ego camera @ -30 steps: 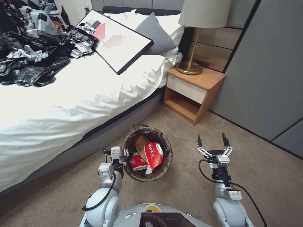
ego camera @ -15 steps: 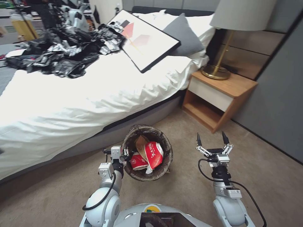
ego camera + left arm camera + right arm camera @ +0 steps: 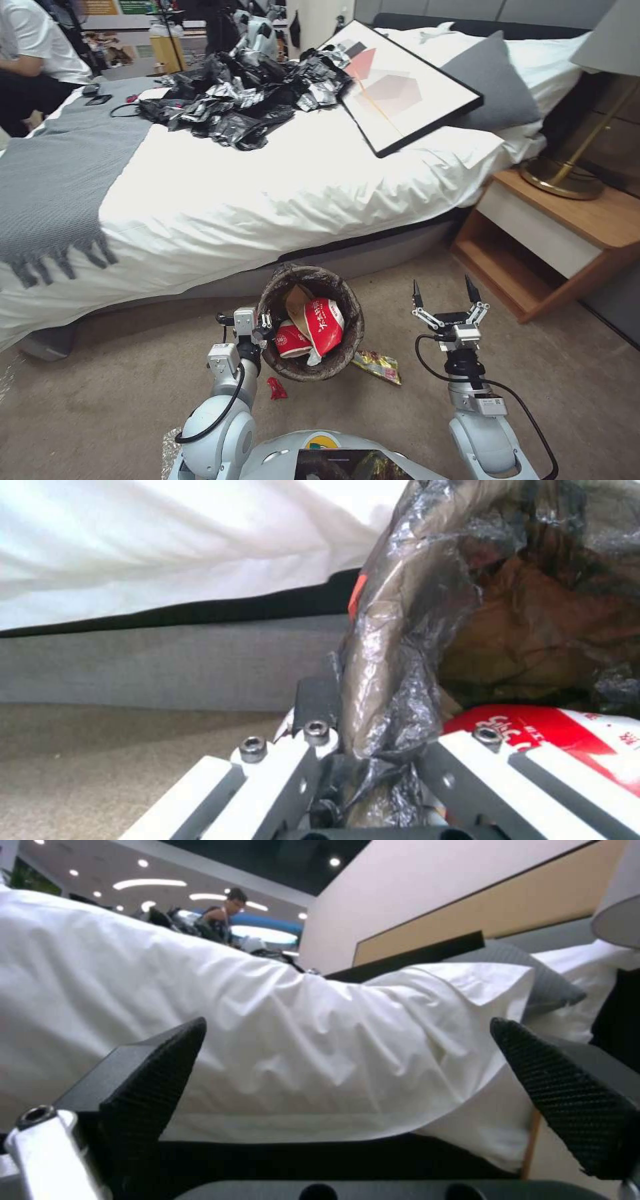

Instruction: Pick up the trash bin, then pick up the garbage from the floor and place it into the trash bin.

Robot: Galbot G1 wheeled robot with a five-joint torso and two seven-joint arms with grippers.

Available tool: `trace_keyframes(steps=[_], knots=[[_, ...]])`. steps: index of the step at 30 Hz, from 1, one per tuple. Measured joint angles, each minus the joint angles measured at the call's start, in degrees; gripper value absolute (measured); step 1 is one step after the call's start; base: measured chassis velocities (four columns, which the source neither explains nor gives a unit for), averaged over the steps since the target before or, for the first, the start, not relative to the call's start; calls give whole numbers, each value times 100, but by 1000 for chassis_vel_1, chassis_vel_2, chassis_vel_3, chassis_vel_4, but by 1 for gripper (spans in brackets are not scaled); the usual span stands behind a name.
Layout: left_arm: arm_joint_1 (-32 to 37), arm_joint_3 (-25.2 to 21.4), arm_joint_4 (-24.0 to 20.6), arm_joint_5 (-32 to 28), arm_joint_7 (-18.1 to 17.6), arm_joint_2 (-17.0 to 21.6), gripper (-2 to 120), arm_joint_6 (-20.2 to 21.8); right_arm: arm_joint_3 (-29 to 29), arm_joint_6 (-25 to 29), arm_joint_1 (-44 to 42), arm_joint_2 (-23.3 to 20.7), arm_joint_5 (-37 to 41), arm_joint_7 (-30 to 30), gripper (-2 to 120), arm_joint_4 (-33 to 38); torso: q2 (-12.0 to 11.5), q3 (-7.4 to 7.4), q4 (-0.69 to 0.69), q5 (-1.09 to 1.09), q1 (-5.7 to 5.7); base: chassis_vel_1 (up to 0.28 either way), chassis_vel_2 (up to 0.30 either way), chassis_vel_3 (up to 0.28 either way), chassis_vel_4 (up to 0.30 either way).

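My left gripper (image 3: 261, 325) is shut on the rim of the trash bin (image 3: 348, 303), a round bin with a dark liner, held up in front of me. The left wrist view shows that gripper (image 3: 373, 740) pinching the liner-covered rim (image 3: 400, 630). Red-and-white paper cups (image 3: 319, 325) and tan paper lie inside the bin. On the carpet, a yellow multicoloured snack wrapper (image 3: 377, 365) lies beside the bin and a small red wrapper (image 3: 276, 389) lies below it. My right gripper (image 3: 440, 295) hangs open and empty to the right, fingers (image 3: 157, 1075) spread wide.
A white bed (image 3: 267, 193) with a grey throw (image 3: 53, 180), a heap of black and silver bags (image 3: 247, 100), a framed picture (image 3: 400, 93) and a grey pillow stands ahead. A wooden nightstand (image 3: 560, 247) with a brass lamp sits at the right. Bare carpet lies around me.
The whole view has swung left along the bed, so the camera has turned. The two wrappers on the carpet have come into view. Both arms and the held bin keep their pose.
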Motion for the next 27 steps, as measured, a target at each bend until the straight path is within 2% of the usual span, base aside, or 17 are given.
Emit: trace_keyframes(steps=[6, 16, 19, 24, 27], knots=[[-1, 10, -1, 9, 1, -5, 3, -11, -7, -10, 1, -8, -5, 6, 100, -9, 0, 0, -7, 0, 0, 20, 18, 23, 17], [14, 4, -48, -11, -4, -4, 3, -48, -13, -15, -40, -26, -35, -15, 100, -4, 0, 0, -4, 0, 0, 0, 0, 0, 0], [19, 0, -65, -20, -16, -3, 3, -50, -46, -120, -103, -159, 83, -238, 100, 29, 0, 0, -4, 0, 0, 0, 0, 0, 0], [35, -21, -125, -21, -24, 3, 3, -54, -138, -604, -79, -517, 350, -602, 100, -25, 0, 0, -4, 0, 0, 0, 0, 0, 0], [35, -65, -206, -29, -27, 2, 3, -57, -349, -1400, 170, -1131, 710, -1080, 100, -369, 0, 0, -2, 0, 0, 0, 0, 0, 0]])
